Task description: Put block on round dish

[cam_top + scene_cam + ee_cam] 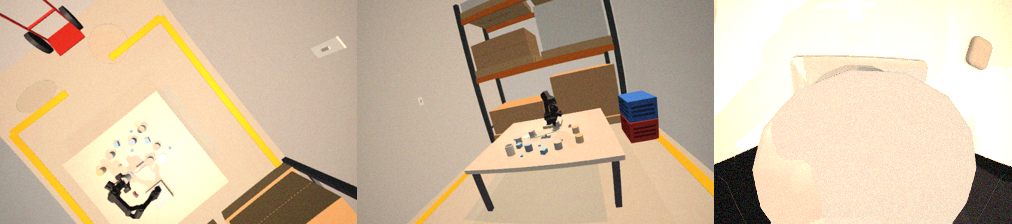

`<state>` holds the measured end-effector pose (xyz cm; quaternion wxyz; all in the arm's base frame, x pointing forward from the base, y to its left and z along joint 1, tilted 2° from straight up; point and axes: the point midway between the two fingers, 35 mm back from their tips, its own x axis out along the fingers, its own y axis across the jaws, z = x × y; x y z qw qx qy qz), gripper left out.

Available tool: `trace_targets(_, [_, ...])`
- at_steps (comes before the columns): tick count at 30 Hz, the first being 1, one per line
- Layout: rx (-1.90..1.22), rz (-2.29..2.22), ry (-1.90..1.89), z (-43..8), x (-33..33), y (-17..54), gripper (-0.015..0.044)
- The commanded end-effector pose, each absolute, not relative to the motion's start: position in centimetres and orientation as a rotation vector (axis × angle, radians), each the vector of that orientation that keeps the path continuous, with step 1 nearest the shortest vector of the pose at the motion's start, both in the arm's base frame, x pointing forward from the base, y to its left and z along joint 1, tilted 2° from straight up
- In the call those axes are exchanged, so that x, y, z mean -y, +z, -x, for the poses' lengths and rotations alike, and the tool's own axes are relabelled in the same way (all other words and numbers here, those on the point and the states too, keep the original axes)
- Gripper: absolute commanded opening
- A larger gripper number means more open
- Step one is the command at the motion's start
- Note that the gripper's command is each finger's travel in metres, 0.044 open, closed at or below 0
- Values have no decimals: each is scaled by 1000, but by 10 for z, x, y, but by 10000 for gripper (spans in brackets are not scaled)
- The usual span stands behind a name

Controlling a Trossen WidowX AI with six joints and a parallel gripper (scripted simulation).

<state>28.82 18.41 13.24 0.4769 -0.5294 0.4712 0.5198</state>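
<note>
My gripper (pixel 126 180) (pixel 554 124) (pixel 860 146) is shut on a pale grey cup (pixel 129 175) (pixel 557 126) at one end of the balance (pixel 139 164) (pixel 545 137). The cup's round top fills much of the wrist view. The balance beam is tilted, with this end higher. Whether the cup is clear of its end plate (pixel 914 67) cannot be told. The other cup (pixel 150 158) (pixel 532 133) stands upright on the lower end. The white round dish (pixel 162 157) (pixel 526 137) lies beside that end, with no cup above it. No block shows; any under the cups is hidden.
Several cylinders stand beyond the balance, including a bluish one (pixel 132 141) (pixel 528 147) and a tan one (pixel 579 138). Blue cubes (pixel 117 143) (pixel 543 151) lie among them. A small tan piece (pixel 979 52) (pixel 120 165) lies near the held cup. A small red object (pixel 135 194) (pixel 570 125) lies near the arm.
</note>
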Motion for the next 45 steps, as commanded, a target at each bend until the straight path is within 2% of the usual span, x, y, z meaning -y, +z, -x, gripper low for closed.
trace_targets(1, [-1094, 1291, 1271, -289, -192, 149, 0])
trace_targets(34, [-1095, 1291, 1271, -282, -187, 191, 0])
trace_targets(45, [-1115, 1293, 1272, -282, -186, 184, 0])
